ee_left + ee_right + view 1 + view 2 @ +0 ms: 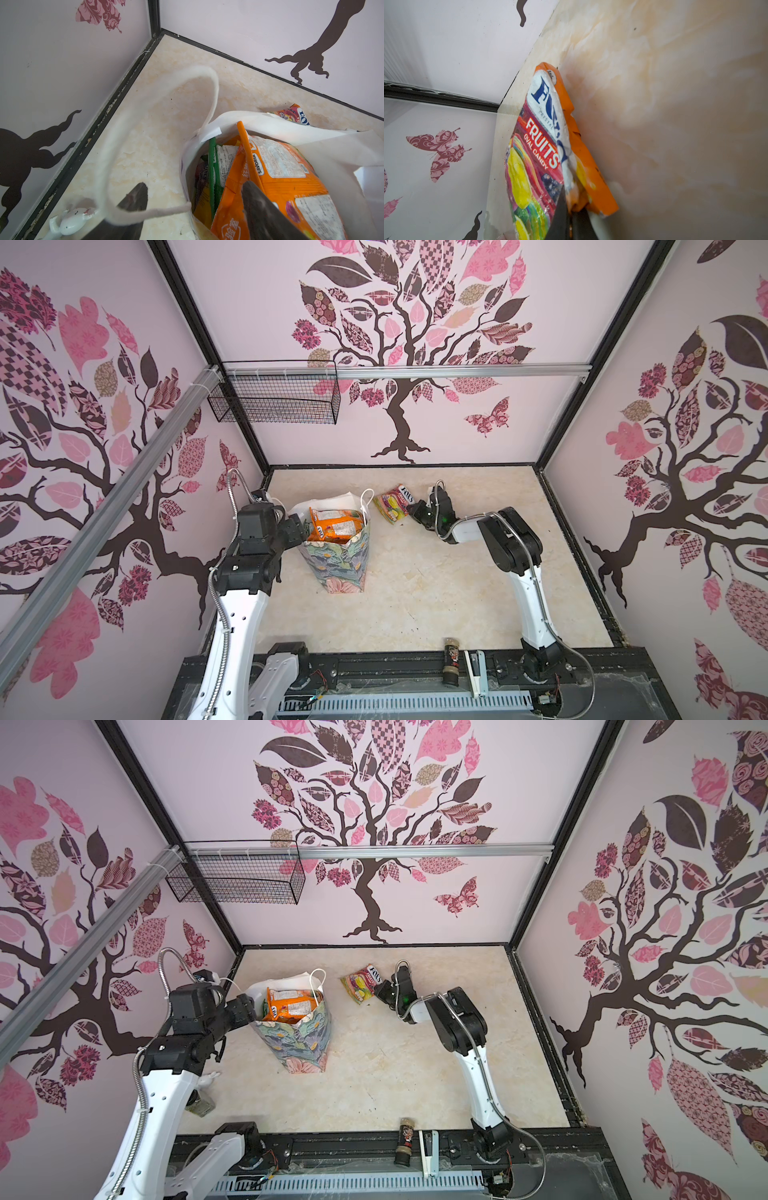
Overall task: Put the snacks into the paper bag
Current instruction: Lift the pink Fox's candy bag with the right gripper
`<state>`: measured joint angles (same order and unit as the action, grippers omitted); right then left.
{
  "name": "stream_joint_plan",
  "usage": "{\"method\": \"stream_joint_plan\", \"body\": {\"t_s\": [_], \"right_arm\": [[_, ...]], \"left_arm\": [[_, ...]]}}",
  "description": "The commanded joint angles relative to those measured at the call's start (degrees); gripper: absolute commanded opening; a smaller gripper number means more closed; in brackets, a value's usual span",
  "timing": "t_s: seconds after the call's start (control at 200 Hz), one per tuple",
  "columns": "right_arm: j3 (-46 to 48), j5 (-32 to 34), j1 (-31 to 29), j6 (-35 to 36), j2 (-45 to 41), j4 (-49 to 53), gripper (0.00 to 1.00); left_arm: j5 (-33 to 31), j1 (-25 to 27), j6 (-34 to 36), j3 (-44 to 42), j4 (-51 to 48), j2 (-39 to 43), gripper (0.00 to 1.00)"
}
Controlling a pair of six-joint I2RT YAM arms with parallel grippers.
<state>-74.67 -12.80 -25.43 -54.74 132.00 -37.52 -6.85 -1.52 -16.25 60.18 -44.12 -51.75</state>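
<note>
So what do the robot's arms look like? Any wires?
The left arm and right arm have white tube parts and chunky black joints. A bendy silver hose runs along each. The left claw and right claw are black, with a tiny green light behind the right one.

A: What are the arms made of, by the look?
B: The left arm (241, 614) and the right arm (525, 601) both wear white shells on the long links, with chunky black housings at every joint.
A: Cables?
B: A ribbed silver conduit (219, 612) runs along the left arm and arches free at its far end; a second conduit (552, 630) trails down the right arm to its near base.
A: Any marks?
B: Small dark holes dot the left arm's white shell, and a green light (445, 519) glows on the right arm's black wrist.
A: The tips?
B: The left gripper (195, 182) and the right gripper (571, 214) have dark grey, matte, tapering fingers.
</note>
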Motion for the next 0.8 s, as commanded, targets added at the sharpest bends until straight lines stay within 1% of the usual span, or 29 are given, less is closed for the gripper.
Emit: {"method": "stream_joint_plan", "body": {"t_s": [0.0, 0.095, 0.14, 0.275, 0.31, 0.345, 0.385, 0.455, 0.51, 0.66, 0.795], "right_arm": [[3.5, 1.2, 0.2, 1.7, -5.0, 2.5, 0.0], [6.9, 1.6, 0.3, 3.3, -7.8, 2.5, 0.0], [8.8, 1.7, 0.3, 4.3, -9.3, 2.4, 0.0], [15.0, 1.3, 0.3, 7.1, -15.0, 2.5, 0.0], [16.8, 1.2, 0.4, 7.9, -16.9, 2.6, 0.0], [19.4, 1.3, 0.3, 8.4, -19.0, 2.3, 0.0], [22.1, 1.4, 0.3, 8.8, -21.3, 1.5, 0.0], [26.6, 0.8, 0.3, 10.0, -25.4, 0.8, 0.0], [29.1, 0.1, 0.4, 11.8, -28.6, 1.8, 0.0], [33.0, 0.3, 0.3, 17.2, -38.0, 7.3, 0.0], [32.8, -1.0, 0.2, 21.1, -44.8, 13.5, 0.0]], "left_arm": [[-0.4, -0.3, 0.5, -1.3, 1.4, 0.4, 0.76], [-0.2, -0.3, 0.4, -0.1, 0.5, 0.1, 0.76], [-0.4, -0.3, 1.0, 1.1, -0.4, -0.2, 0.79], [-4.1, -0.4, 2.7, 5.6, -5.6, -1.6, 0.81], [-4.2, -0.4, 2.8, 6.0, -6.1, -1.4, 0.84], [-2.3, -1.0, 2.9, 5.4, -5.3, -1.0, 0.88], [1.4, -2.6, 2.1, 4.2, -3.7, -0.3, 0.89], [9.3, -6.9, -0.3, 1.9, -0.4, 0.0, 0.9], [13.3, -9.6, -2.2, 0.8, 1.2, -0.5, 0.9], [19.3, -13.5, -5.6, -1.2, 5.5, -2.0, 0.91], [21.2, -14.2, -7.4, -1.5, 8.0, -3.3, 0.88]]}}
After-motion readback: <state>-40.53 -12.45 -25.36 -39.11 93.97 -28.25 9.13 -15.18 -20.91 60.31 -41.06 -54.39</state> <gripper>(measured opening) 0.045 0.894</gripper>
